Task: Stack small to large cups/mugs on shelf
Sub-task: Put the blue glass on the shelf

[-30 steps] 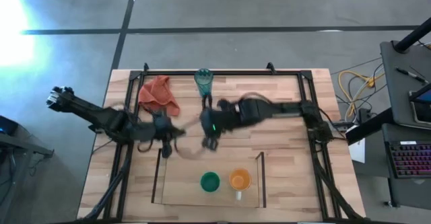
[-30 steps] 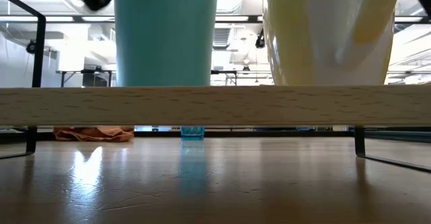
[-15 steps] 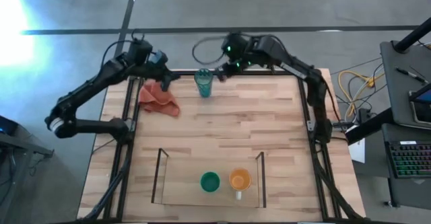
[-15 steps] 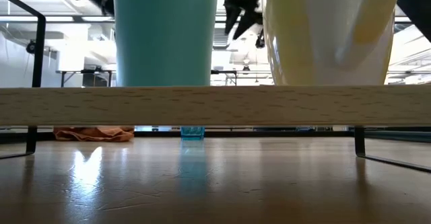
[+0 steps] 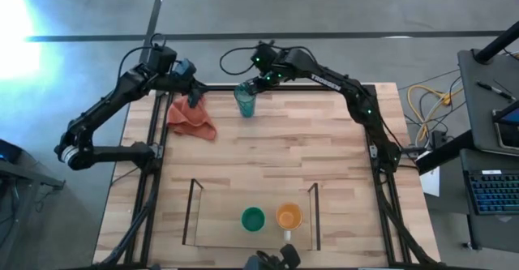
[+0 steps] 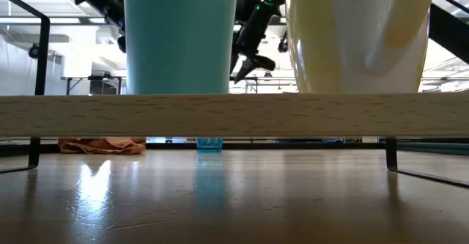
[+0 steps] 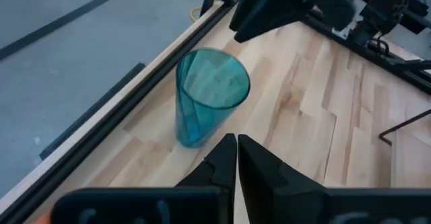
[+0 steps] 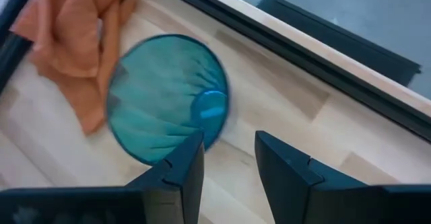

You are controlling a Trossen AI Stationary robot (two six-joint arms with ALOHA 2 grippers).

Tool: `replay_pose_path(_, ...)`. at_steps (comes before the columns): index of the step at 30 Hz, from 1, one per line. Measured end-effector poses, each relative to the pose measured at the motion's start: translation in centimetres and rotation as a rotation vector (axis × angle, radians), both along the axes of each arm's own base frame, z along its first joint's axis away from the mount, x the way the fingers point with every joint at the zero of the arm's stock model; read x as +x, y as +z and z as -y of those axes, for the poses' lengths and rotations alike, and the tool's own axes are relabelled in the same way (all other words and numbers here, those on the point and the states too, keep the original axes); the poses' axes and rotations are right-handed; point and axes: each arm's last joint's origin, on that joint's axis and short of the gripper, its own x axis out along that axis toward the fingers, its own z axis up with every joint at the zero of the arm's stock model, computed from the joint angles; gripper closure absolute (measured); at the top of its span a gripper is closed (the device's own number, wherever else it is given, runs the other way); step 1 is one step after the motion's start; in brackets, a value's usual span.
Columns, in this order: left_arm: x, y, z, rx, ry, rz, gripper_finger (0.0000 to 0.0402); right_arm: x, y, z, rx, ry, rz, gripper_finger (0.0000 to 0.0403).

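Note:
The ribbed teal tumbler (image 5: 246, 100) stands upright on its base at the table's far edge; it also shows in the left wrist view (image 7: 209, 96) and the right wrist view (image 8: 168, 96). The green cup (image 5: 253, 218) and the orange mug (image 5: 289, 216) stand side by side on the wooden shelf (image 5: 195, 213) at the near edge. My right gripper (image 5: 259, 81) is open, above the tumbler and a little to its far right, touching nothing. My left gripper (image 5: 193, 92) is shut and empty, left of the tumbler, over the cloth's far end.
A red-orange cloth (image 5: 191, 116) lies crumpled left of the tumbler. A black metal frame (image 5: 154, 140) runs along the table's left, right and far edges. The bare wooden table top (image 5: 276, 156) lies between the tumbler and the shelf.
Both grippers have left the middle of the table and gone to its far edge, one on each side of the tumbler. In the last half second my right gripper has gone left, toward the tumbler. The tumbler, cup and mug have stayed put.

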Motion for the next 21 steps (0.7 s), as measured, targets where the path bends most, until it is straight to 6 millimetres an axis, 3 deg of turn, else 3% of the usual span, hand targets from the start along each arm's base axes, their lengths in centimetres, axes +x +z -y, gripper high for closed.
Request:
replay_pose_path(14,-0.2,-2.5,0.1,-0.026,0.000,-0.064,0.0401,1.6,-3.0,0.6,0.013,-0.006,-0.016,0.0277)
replay_pose_path(17,-0.1,-1.9,-0.1,0.028,-0.002,-0.042,0.0401,1.4,-1.9,0.1,0.002,0.003,0.001,0.0277)
replay_pose_path(21,0.5,-0.8,-0.8,0.078,0.017,0.017,0.0401,0.3,0.9,-1.1,-0.056,-0.008,0.012,0.0277)
